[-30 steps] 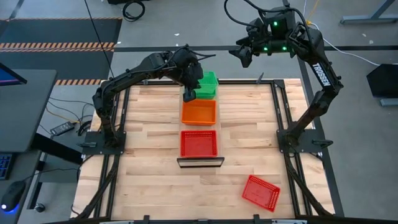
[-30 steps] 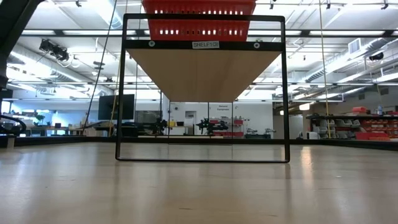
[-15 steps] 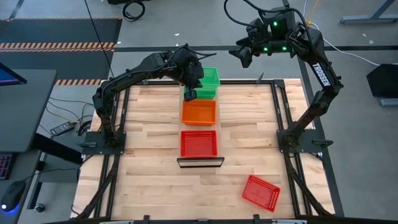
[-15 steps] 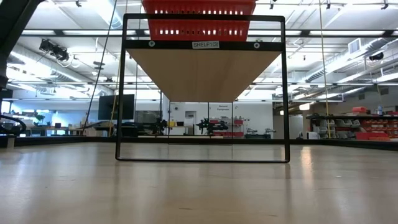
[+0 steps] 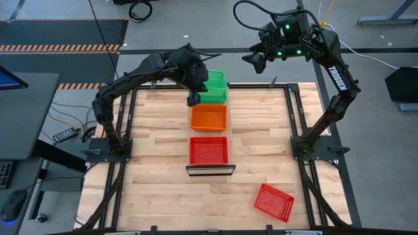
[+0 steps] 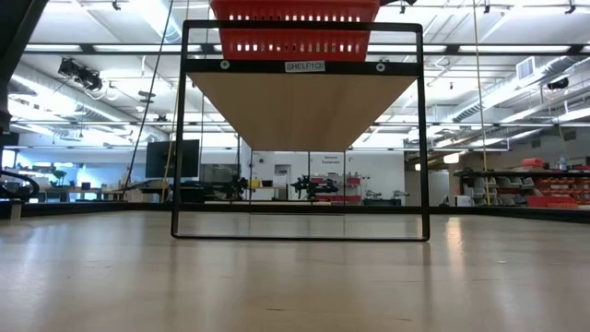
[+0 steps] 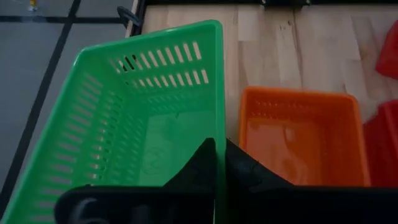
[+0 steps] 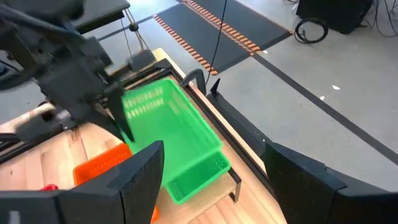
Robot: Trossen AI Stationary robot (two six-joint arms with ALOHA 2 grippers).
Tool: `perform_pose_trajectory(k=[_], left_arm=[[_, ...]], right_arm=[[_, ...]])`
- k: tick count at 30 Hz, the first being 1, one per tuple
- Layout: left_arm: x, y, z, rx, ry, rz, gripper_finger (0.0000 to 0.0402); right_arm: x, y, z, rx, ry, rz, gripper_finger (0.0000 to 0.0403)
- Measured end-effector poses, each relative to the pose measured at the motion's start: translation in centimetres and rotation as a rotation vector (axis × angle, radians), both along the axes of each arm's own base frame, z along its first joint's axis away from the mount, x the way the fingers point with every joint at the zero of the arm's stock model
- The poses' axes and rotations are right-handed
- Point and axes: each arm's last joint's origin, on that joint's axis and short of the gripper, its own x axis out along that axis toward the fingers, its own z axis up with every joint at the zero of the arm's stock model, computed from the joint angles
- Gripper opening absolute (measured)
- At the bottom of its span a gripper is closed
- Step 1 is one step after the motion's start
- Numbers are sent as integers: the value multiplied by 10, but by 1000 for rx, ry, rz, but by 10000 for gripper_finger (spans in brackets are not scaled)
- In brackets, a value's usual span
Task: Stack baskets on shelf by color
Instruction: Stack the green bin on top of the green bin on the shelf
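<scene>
Over your desk (image 5: 157, 189), the left fingers (image 7: 214, 163) clamp a green basket's (image 7: 140, 130) wall; the right fingers (image 8: 211, 180) wait apart above.

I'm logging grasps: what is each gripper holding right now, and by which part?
The left gripper is shut on the green basket, pinching one side wall at its rim. The right gripper, raised beyond the table's far edge, is open and holds nothing.

A bright green basket (image 5: 213, 87) with slotted, perforated walls sits next to a plain orange basket (image 5: 208, 117) and a red mesh basket (image 5: 209, 150); another red basket (image 5: 273, 201) lies apart on the pale, slatted wood tabletop (image 5: 150, 189). The shelf (image 6: 300, 109) is pale wood in a black frame, and both arms are dark.
</scene>
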Motion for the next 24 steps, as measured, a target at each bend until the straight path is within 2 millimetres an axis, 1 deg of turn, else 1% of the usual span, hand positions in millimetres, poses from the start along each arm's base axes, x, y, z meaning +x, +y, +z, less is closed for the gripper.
perform_pose_trajectory(k=[3,8,12,15,18,21,23,24], left_arm=[[-13,-2,10,4,0,3,8],[-33,1,23,14,-6,31,8],[-48,0,28,10,19,42,8],[-60,-1,23,2,25,61,8],[-86,-10,12,-16,15,104,8],[-112,-23,5,8,-79,173,8],[-126,-31,7,60,-167,208,8],[-129,-34,11,92,-217,212,8]], right_arm=[[0,-1,0,-1,1,-5,278],[0,-2,1,-18,1,-30,278],[-1,-2,0,-4,-2,-42,278],[-1,-2,0,-2,-1,-42,278],[-1,-2,0,-2,-1,-42,278],[-1,-2,0,-5,-2,-45,278],[-2,-4,1,-9,-6,-52,278],[-2,-5,1,-11,-8,-57,278]])
